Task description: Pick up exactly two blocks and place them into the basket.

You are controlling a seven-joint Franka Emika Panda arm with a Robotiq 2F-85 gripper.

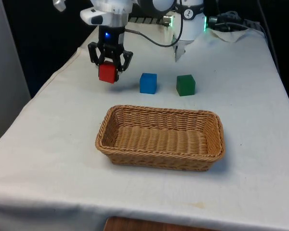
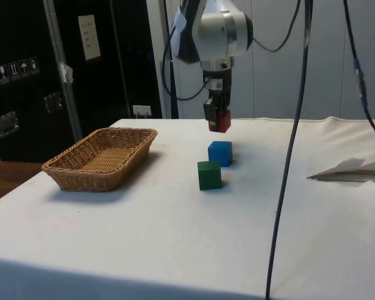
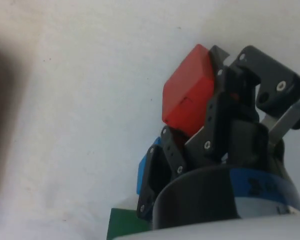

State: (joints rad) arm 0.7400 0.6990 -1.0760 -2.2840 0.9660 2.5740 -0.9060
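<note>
front view puts the black two-finger gripper above the counter's white cloth toward the front view's left, clamped on a small red cube block that hangs clear of the cloth with its shadow underneath. to the front view's right of it sit a blue cube block and then a green cube block, in a row, apart from each other. nearer the camera lies the oblong woven wicker basket, nothing inside it.

side view shows what the front one cannot: how high the gripper carries the red block, well above the blue block, and that the green block and the blue one stand close but not touching. the basket sits well apart from the blocks, with bare cloth between.

wrist view looks down along the fingers pressed on the red block, which sits tilted between them; slivers of blue and green show below.

open cloth lies all around the basket, and the counter's edges are well away from the blocks on both sides in the front view.
</note>
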